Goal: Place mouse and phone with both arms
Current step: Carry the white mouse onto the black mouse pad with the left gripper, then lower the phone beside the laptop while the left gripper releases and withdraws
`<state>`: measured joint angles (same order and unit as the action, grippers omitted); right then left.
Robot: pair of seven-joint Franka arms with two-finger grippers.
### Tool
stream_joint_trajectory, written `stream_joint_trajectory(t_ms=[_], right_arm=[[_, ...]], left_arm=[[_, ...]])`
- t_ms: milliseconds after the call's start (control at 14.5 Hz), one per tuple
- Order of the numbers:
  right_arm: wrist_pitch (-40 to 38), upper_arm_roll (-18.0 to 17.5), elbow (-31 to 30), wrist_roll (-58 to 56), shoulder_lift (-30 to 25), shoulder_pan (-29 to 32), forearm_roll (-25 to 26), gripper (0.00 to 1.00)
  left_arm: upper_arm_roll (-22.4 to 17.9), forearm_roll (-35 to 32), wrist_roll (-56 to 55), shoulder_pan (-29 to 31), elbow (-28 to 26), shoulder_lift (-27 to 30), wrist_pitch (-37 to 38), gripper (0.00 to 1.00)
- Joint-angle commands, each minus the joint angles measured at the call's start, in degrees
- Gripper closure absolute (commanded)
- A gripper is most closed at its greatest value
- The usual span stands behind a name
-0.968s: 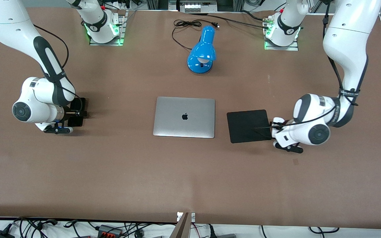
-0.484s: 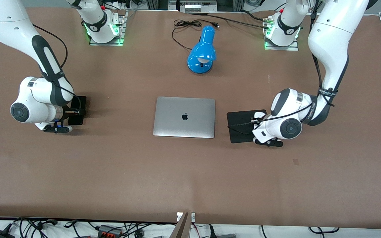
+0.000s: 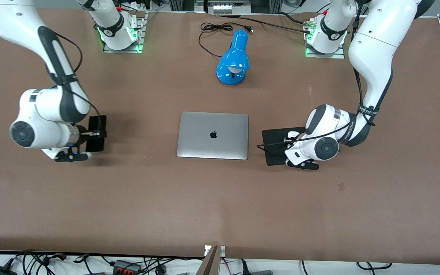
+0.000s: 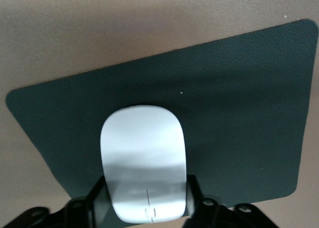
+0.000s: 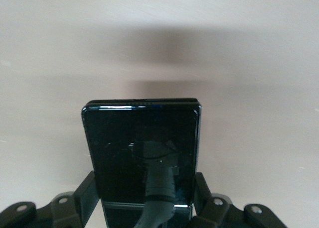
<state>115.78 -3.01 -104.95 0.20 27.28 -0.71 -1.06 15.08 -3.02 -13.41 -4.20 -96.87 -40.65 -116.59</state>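
Observation:
My left gripper (image 3: pixel 291 139) is opening to let go of the white mouse (image 3: pixel 292 134) on the black mouse pad (image 3: pixel 274 142), at the pad's end toward the left arm. In the left wrist view the mouse (image 4: pixel 142 153) sits between the fingers of the gripper (image 4: pixel 145 202), with the pad (image 4: pixel 239 113) under it. My right gripper (image 3: pixel 94 134) is shut on the black phone (image 3: pixel 97 133) and holds it above the bare table near the right arm's end. In the right wrist view the phone (image 5: pixel 115 153) is clamped by its long edges in the gripper (image 5: pixel 145 200).
A closed silver laptop (image 3: pixel 213 135) lies mid-table between the two grippers, beside the mouse pad. A blue desk lamp (image 3: pixel 233 57) with its black cord lies farther from the front camera than the laptop. The table (image 3: pixel 220 206) is brown.
My left gripper has carried the mouse from the pad's outer edge onto the pad, toward the laptop. My right gripper has risen a little with the phone and shifted slightly toward the laptop.

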Motion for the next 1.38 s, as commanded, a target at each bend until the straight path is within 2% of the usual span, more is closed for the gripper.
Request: stream_joint_trajectory(t_ms=[0, 138, 346, 691, 899, 968, 1106, 1176, 1314], right_arm=[[2.07, 0.29, 0.80, 8.99, 0.93, -6.38, -0.70, 0.88], [5.14, 0.29, 0.80, 16.38, 2.25, -11.13, -0.70, 0.88], [8.22, 0.20, 0.89, 23.16, 4.53, -13.78, -0.87, 0.88], [12.01, 0.20, 1.85, 27.74, 7.61, -19.32, -1.92, 0.88], [12.10, 0.20, 2.82, 26.96, 8.85, -19.33, -2.89, 0.88], [12.02, 0.20, 2.82, 26.87, 8.93, -19.33, -2.81, 0.88], [12.01, 0.20, 2.82, 26.87, 9.46, -20.20, -2.81, 0.88], [12.19, 0.20, 2.82, 26.87, 9.81, -20.64, -2.89, 0.88], [12.45, 0.20, 2.91, 26.87, 10.25, -20.73, -2.89, 0.88]], left_arm=[[-0.31, 0.74, -0.47, 1.38, 0.97, 2.23, 3.36, 0.00], [-0.58, 0.21, -0.47, 2.18, 5.08, 4.96, 12.22, 0.00], [-1.55, -0.40, -0.12, 3.14, 13.88, 7.16, 25.16, 0.00], [-1.46, -4.71, 2.41, 10.16, 15.12, 22.61, 35.19, 0.00], [-1.81, -6.11, 2.52, 12.02, 19.07, 24.31, 45.80, 0.00], [-1.90, -6.03, 2.17, 12.20, 20.30, 24.31, 46.71, 0.00], [-1.29, -4.81, -1.68, 13.33, 19.35, 25.35, 45.24, 0.00], [-0.94, -4.71, -1.96, 13.86, 16.65, 28.76, 42.18, 0.00], [-0.58, -2.71, -1.79, 14.05, 3.25, 38.92, 32.61, 0.00]])
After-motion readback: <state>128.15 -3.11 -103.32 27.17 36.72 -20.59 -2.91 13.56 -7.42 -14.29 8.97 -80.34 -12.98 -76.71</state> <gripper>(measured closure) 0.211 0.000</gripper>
